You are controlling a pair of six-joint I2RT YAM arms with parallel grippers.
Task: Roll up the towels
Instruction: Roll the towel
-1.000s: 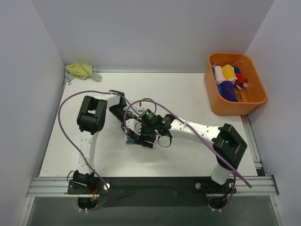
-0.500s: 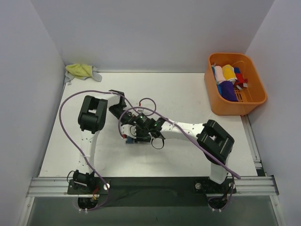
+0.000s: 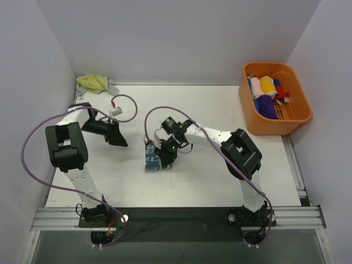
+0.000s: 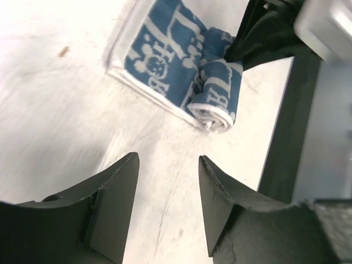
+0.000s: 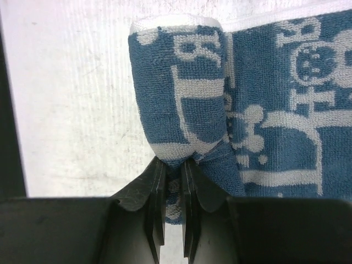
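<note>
With the right pincer [image 5: 171,165] nipped tight on the rolled end of the blue-and-white towel [image 5: 181,99], which lies mid-tabletop [image 3: 220,110], the roll probably goes best turned evenly along the flat tail, while the left pincer [image 4: 168,159], spread wide and empty nearby, could pin the loose edge.

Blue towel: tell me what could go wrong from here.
1. The right hand pinches only a thin fold at one end of the roll on the blue towel; it may slip out and the roll may loosen.
2. The left hand hangs open, off the towel, so the flat part could drag instead of rolling.
</note>
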